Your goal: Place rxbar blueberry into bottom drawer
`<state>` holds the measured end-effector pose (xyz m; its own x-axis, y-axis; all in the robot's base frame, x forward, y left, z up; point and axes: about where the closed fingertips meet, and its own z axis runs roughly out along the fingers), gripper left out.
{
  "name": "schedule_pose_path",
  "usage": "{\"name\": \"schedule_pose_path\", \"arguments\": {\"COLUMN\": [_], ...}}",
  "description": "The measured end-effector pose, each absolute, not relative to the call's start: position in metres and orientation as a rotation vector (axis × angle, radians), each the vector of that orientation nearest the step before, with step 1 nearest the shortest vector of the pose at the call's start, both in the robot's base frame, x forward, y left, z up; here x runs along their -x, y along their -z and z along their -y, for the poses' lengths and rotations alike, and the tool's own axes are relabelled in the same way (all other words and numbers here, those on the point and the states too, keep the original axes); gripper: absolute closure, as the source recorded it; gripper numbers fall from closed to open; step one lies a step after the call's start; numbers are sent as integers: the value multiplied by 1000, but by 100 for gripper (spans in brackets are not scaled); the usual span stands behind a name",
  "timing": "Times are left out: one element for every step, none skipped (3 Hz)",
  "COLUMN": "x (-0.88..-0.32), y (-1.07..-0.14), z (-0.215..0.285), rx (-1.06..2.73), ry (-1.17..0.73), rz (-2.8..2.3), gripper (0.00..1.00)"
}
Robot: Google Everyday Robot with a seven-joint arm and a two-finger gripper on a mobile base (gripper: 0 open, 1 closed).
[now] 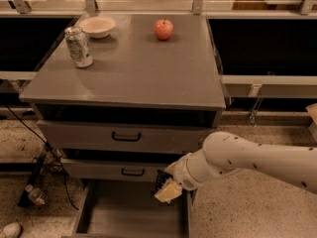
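claw (165,189) holds dark rxbar blueberry (159,180) above open bottom drawer (124,209).

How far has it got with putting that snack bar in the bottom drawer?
Done: the bottom drawer is pulled open and the rxbar blueberry is picked up. In hand: the hand grips it above the drawer, near the wall on the picture's right. Left: lower it in and let go; it is not yet inside.
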<state>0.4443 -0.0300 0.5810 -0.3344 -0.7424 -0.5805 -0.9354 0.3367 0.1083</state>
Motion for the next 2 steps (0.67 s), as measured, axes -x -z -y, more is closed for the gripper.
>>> {"name": "schedule_pose_path", "arguments": {"x": [-444, -465], "y": [-581, -503], "z": [30, 15], "rx": [1473, 1423], "ry": [-604, -609], "rz": [-2176, -2253], "gripper": [100, 100]}}
